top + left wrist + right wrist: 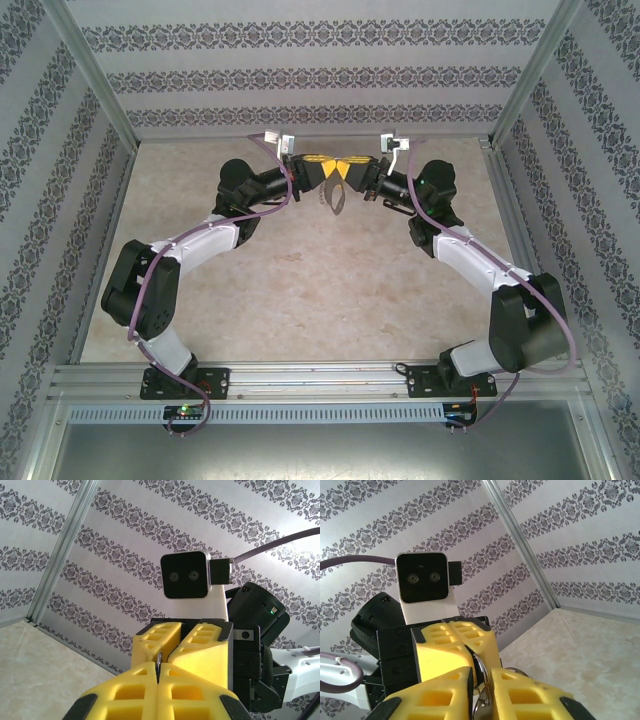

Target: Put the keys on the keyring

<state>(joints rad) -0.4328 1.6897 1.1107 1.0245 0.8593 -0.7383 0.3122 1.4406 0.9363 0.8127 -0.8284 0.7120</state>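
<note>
My two grippers meet tip to tip above the back of the table. The left gripper is shut on a thin sliver of dark metal, the keyring, seen edge-on at its tips. The right gripper faces it, its yellow fingers closing on the silvery keyring. The ring's loop arcs up towards the left fingers. From above, the keyring hangs as a dark loop under the two grippers.
The beige table top stretches in front of the grippers. Patterned walls with metal corner posts close in the back and sides. An aluminium rail carries the arm bases at the near edge.
</note>
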